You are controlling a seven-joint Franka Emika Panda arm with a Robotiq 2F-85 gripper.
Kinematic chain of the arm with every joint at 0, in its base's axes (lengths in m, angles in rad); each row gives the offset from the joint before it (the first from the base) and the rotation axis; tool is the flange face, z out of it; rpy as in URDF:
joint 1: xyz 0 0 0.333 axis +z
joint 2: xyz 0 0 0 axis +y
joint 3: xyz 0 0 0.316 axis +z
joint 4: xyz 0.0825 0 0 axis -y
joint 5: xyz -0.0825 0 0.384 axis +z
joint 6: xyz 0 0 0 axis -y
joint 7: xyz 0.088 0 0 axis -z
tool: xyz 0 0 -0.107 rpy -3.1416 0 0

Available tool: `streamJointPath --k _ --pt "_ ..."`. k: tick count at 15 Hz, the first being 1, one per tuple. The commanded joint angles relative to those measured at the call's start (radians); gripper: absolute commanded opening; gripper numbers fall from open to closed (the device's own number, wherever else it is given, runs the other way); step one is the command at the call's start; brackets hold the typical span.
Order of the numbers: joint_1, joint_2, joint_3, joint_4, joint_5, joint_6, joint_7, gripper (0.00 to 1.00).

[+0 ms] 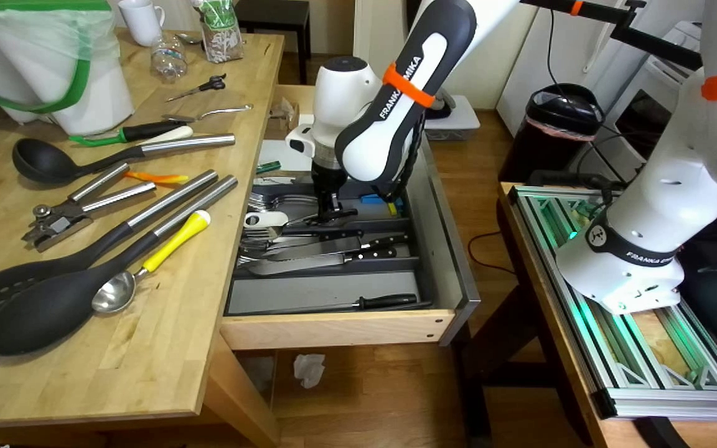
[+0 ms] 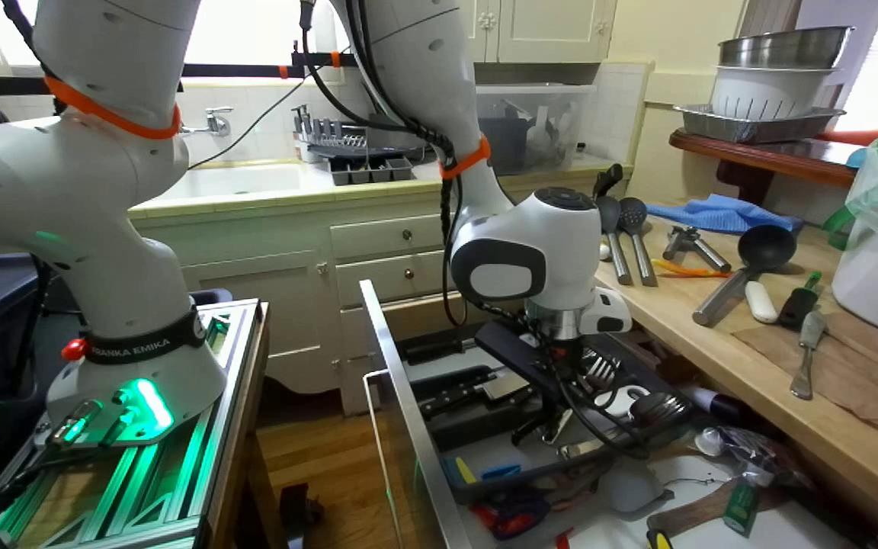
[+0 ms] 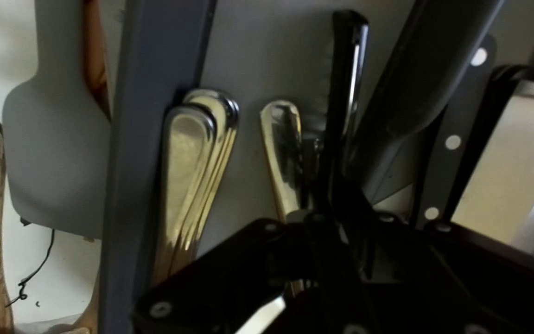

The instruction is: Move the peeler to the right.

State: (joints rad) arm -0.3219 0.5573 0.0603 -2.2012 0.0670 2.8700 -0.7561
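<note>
What looks like the peeler is a slim black-handled tool in the drawer's grey cutlery tray. Its handle shows in the wrist view [image 3: 349,60], running up from between my fingers. In the exterior views, the peeler's dark handle [image 1: 345,213] sticks out beside my fingertips, and part of it [image 2: 526,433] shows low under the wrist. My gripper [image 1: 332,214] points down into an end compartment. In the wrist view, the gripper's fingers [image 3: 331,202] are close together around the handle and look shut on it. The peeler's head is hidden behind the fingers. I cannot tell whether it touches the tray floor.
Silver cutlery handles [image 3: 188,153] lie left of the fingers in the wrist view. Tray walls [image 3: 149,93] stand on both sides. Black-handled knives [image 1: 374,247] fill the neighbouring compartment. The drawer front [image 1: 458,274] and wooden tabletop [image 1: 165,367], with several utensils, flank the arm.
</note>
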Motion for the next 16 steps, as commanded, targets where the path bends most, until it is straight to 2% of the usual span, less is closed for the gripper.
streamJointPath --k 1,4,6,10,13,15,16 --pt "-0.01 -0.069 0.008 -0.045 -0.015 -0.07 0.062 0.03" --pt "-0.034 -0.175 0.028 -0.082 0.031 -0.184 0.086 0.03" --pt "-0.012 -0.231 -0.015 -0.089 0.031 -0.238 0.135 0.03" --pt "0.01 -0.277 -0.129 -0.062 -0.022 -0.234 0.268 0.03" --pt "0.004 -0.247 -0.203 -0.019 -0.068 -0.218 0.339 0.03" --pt "-0.009 -0.21 -0.223 0.015 -0.065 -0.181 0.338 0.03" --pt "-0.025 -0.2 -0.207 0.03 -0.028 -0.176 0.308 0.03"
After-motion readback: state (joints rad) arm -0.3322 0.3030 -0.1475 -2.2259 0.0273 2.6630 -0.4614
